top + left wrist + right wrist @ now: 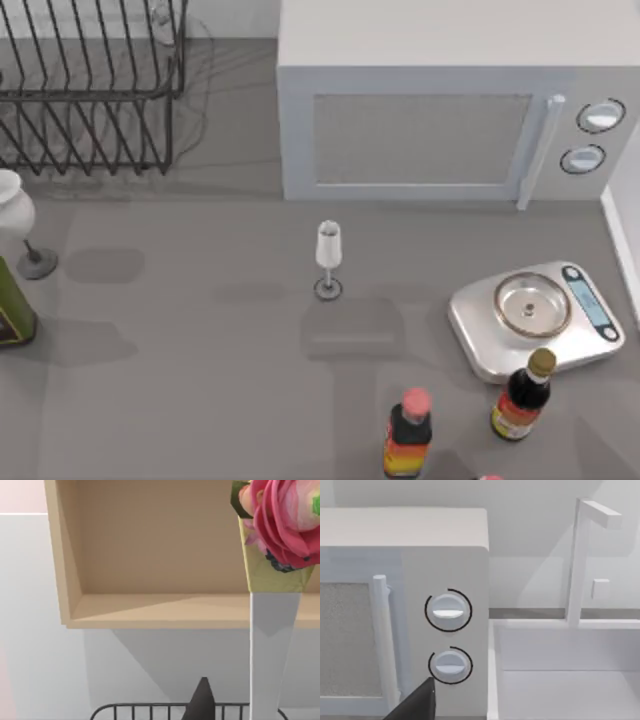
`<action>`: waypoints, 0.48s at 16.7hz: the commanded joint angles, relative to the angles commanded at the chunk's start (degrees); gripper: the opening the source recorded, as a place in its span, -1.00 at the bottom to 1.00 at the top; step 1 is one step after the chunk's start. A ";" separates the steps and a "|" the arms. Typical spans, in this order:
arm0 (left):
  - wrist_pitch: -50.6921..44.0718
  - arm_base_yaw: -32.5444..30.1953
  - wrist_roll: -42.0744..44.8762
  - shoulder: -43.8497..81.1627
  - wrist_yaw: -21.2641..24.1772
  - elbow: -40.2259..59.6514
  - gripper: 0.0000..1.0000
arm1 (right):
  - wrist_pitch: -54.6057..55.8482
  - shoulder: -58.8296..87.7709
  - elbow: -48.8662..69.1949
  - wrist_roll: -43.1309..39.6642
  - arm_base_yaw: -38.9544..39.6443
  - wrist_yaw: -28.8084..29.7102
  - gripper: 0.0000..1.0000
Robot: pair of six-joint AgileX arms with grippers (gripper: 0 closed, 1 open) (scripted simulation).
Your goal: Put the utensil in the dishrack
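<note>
Dishrack (pixel 90 90) far left, microwave (pixel 440 120) right of it.

A dark, almost black finger (pixel 202 700) tapers to a blunt point in the left wrist view. In the right wrist view, another finger (pixel 417 703) is a matte charcoal wedge with a slanted edge.

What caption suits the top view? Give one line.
Wire dishrack back left, microwave behind a stemmed glass, scale and bottles at right.

two sauce bottles (pixel 408 432), one microwave (pixel 440 100), one dishrack (pixel 90 90)
</note>
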 joint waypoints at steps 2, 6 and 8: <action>1.83 -0.28 -0.01 1.78 -0.09 -0.07 -1.00 | 0.00 0.00 0.00 0.00 0.00 0.00 1.00; 12.44 -1.37 -0.01 12.04 -0.99 -1.09 -1.00 | 0.00 0.00 0.00 0.00 0.00 0.00 1.00; 21.21 -2.13 0.05 19.58 -1.74 -2.34 -1.00 | 0.00 0.00 0.00 0.00 0.00 0.00 1.00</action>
